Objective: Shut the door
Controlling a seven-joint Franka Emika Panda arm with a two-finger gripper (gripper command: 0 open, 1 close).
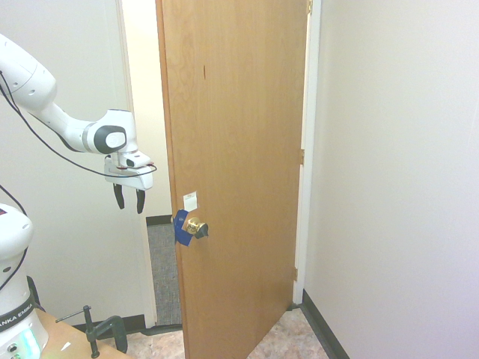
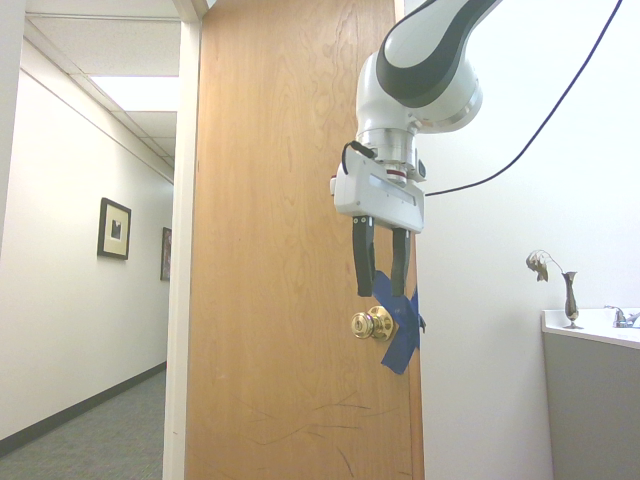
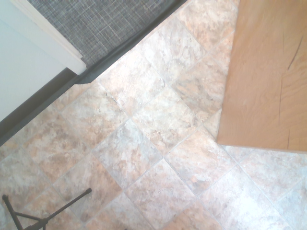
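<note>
The door (image 1: 239, 149) is a tall brown wooden slab standing partly open, swung into the room. Its brass knob (image 1: 196, 226) carries blue tape, with a small white sticker just above. My gripper (image 1: 129, 200) hangs open, fingers pointing down, a short way left of the door's free edge and slightly above the knob, touching nothing. From the other side the gripper (image 2: 381, 262) shows in front of the door (image 2: 280, 250), just above the knob (image 2: 372, 324). The wrist view looks down on the door's lower part (image 3: 268, 72) over the tiled floor.
A white door frame (image 1: 135, 90) and wall stand behind my arm. Beyond the opening lies a hallway with grey carpet (image 1: 166, 269). A beige wall (image 1: 397, 179) closes the right side. A counter with a small vase (image 2: 568, 295) stands at the far right.
</note>
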